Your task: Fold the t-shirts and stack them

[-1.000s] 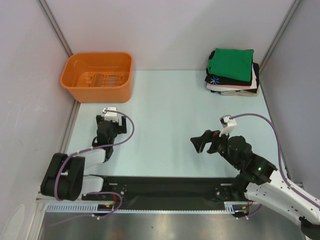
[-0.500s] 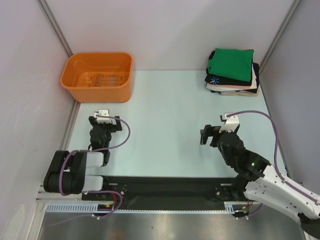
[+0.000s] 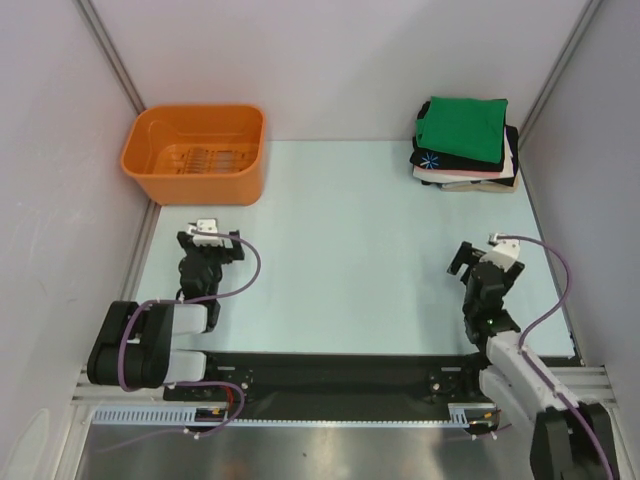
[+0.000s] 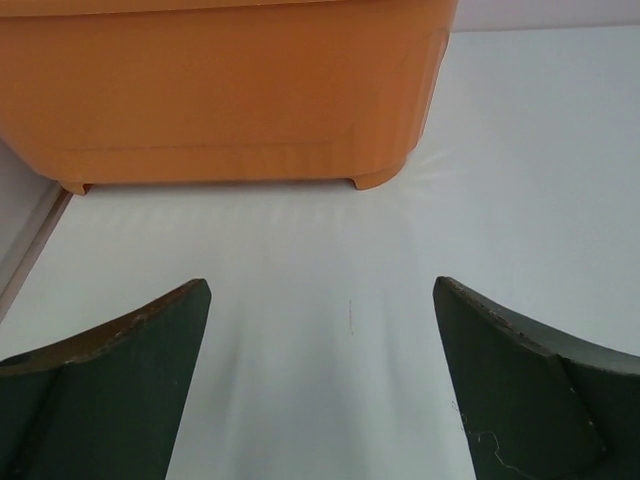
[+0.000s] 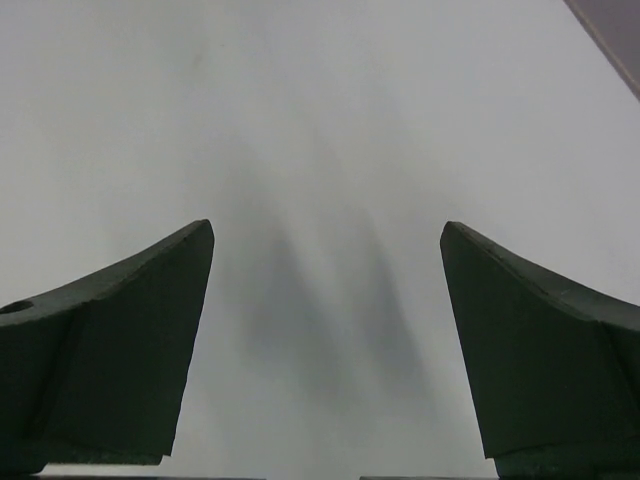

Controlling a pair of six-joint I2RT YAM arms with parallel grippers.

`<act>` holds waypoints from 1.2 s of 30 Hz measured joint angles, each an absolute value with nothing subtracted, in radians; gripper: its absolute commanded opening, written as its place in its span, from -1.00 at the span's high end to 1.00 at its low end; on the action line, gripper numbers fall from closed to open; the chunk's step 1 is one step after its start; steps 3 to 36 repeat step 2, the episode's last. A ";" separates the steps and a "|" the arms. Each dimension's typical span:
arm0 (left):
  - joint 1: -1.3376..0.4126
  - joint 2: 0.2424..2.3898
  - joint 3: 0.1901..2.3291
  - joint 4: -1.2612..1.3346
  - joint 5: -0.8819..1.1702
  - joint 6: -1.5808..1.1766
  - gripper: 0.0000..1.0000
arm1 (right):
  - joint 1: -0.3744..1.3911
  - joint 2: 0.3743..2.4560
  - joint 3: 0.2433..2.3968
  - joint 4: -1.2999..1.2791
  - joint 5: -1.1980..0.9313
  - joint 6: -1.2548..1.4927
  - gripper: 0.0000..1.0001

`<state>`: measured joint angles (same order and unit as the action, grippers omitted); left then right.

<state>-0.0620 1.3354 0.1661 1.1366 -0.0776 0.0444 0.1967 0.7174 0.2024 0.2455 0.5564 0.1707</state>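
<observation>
Folded t-shirts (image 3: 466,148) sit stacked in the far right corner of the tabletop (image 3: 340,230), the stack slightly wider left to right. The green t-shirt (image 3: 462,128) on top hides most of the black t-shirt (image 3: 432,158) and the pale ones beneath. An orange basket (image 3: 195,152) stands far left. The left gripper (image 4: 320,300) and right gripper (image 5: 327,235), both near, are spread wide and empty

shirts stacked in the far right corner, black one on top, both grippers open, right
No: the green t-shirt is on top, with the black t-shirt under it, as the top external view shows. The corner is right, and the left gripper and right gripper are open.
</observation>
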 measured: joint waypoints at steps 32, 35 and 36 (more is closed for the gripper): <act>-0.062 1.335 0.166 1.137 -0.076 0.045 -1.00 | 0.112 0.808 0.155 0.360 0.495 0.170 -0.99; -0.062 1.335 0.166 1.137 -0.076 0.045 -1.00 | 0.112 0.808 0.155 0.360 0.495 0.170 -0.99; -0.062 1.335 0.166 1.137 -0.076 0.045 -1.00 | 0.112 0.808 0.155 0.360 0.495 0.170 -0.99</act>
